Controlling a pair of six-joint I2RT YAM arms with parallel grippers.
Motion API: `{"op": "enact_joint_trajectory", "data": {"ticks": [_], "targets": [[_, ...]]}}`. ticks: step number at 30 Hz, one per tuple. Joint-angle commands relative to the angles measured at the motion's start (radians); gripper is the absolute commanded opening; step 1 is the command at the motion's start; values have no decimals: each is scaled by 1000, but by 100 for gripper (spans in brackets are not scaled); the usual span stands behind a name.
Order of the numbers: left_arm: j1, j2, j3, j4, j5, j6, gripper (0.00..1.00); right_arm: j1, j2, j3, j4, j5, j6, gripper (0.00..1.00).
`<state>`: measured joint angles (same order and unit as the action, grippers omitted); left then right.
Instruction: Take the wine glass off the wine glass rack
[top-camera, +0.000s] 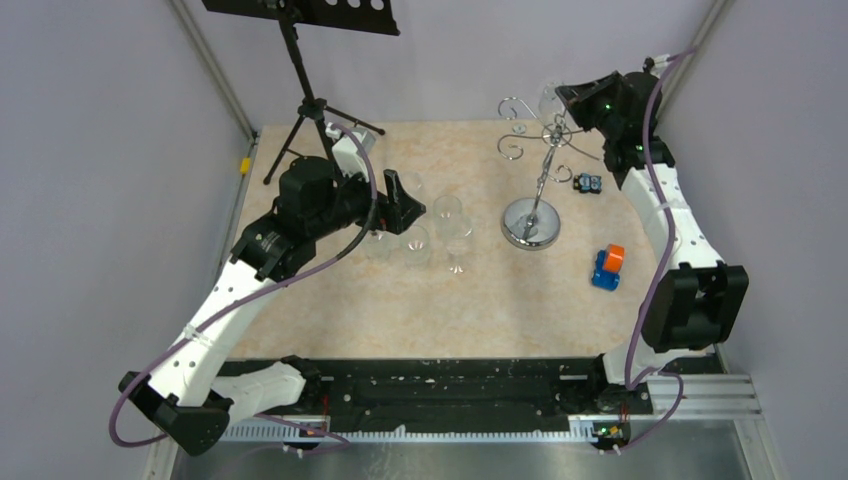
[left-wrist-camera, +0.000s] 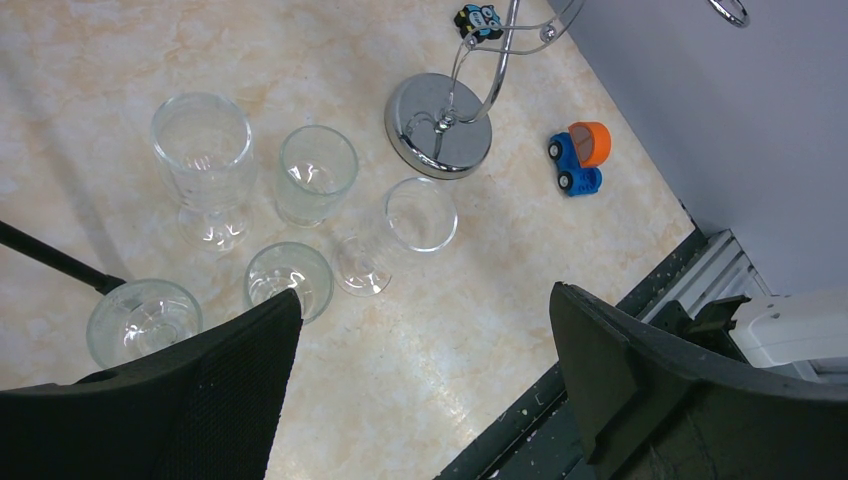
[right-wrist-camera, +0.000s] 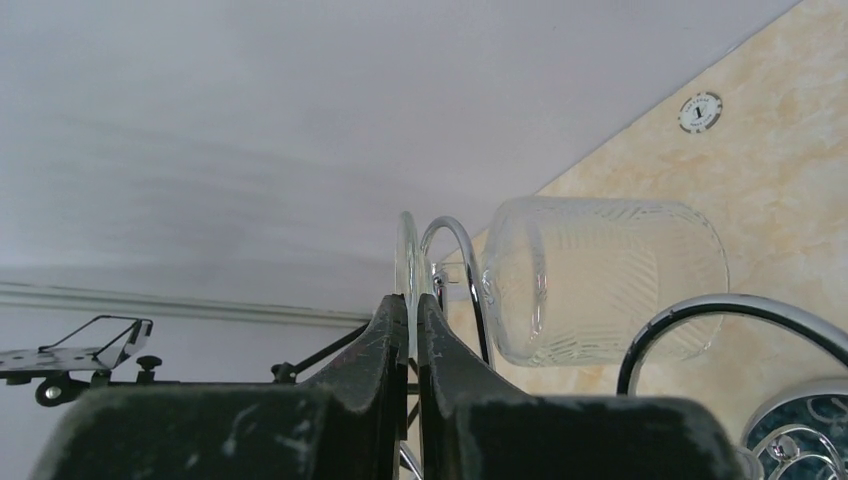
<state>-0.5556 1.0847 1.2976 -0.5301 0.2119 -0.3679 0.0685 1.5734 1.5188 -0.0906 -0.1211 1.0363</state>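
Glass foot sits pinched in the right claw (right-wrist-camera: 412, 318); the wine glass (right-wrist-camera: 600, 280) runs sideways from it, stem within a rack (right-wrist-camera: 700, 308) scroll. Left claw (left-wrist-camera: 422, 300) gapes, well apart.

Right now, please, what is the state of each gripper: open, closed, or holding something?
Left gripper: open, holding nothing.
Right gripper: closed on the thin foot of the wine glass.

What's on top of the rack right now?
One wine glass among the rack's scroll arms, its foot pinched by the right gripper. The other scrolls look bare. The fingers cover where the foot meets the wire.
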Motion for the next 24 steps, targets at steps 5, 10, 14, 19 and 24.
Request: {"op": "enact_joint_trajectory", "data": {"ticks": [5,10,14,19,24], "targets": [[6,-2,-10,50,1,-9,97,-3,-98,-39,205,-11,2,0],[9,-3,-10,51,4,-12,97,-2,-133,-93,320,2,2,0],[9,-6,-11,54,6,-15,97,-2,-128,-104,387,-2,-3,0],[8,-11,-12,54,4,-16,97,-8,-110,-98,413,5,8,0],[8,-13,-14,55,2,-16,97,-10,-109,-101,417,29,6,0]]}}
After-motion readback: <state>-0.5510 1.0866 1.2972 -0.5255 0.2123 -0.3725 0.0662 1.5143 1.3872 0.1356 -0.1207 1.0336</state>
